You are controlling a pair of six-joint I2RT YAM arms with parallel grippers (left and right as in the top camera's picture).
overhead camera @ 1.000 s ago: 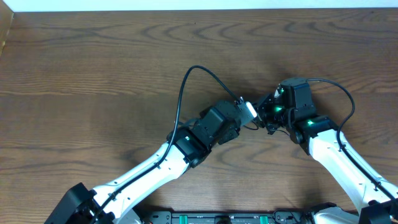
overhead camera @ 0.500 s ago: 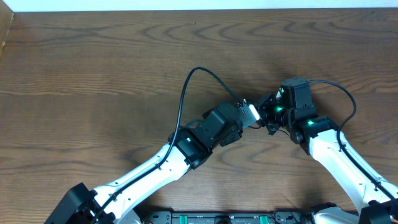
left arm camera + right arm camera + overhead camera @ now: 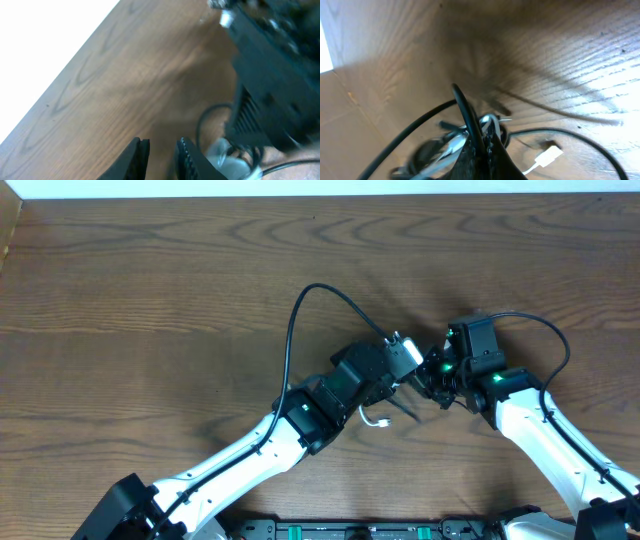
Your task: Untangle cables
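1. Nearest the base, the plug end of a white cable (image 3: 376, 419) hangs above the table (image 3: 150, 280), just beside the left arm's wrist. A second black cable (image 3: 570, 134) curves past it above the wood.
2. Farther out, the two grippers meet near the middle of the table, tips close together.
3. Left gripper (image 3: 160, 152): the jaws stand a narrow gap apart. Bare wood shows through the gap, and nothing is held.
4. Right gripper (image 3: 481, 150): the jaws are closed, and a black cable (image 3: 464, 111) rises from between the fingertips.
5. The cables (image 3: 442, 142) bunch in a blurred knot just beside the right fingers. Whether the knot touches the table cannot be told.
6. Beyond the grippers, the wood surface runs on to a pale far edge.
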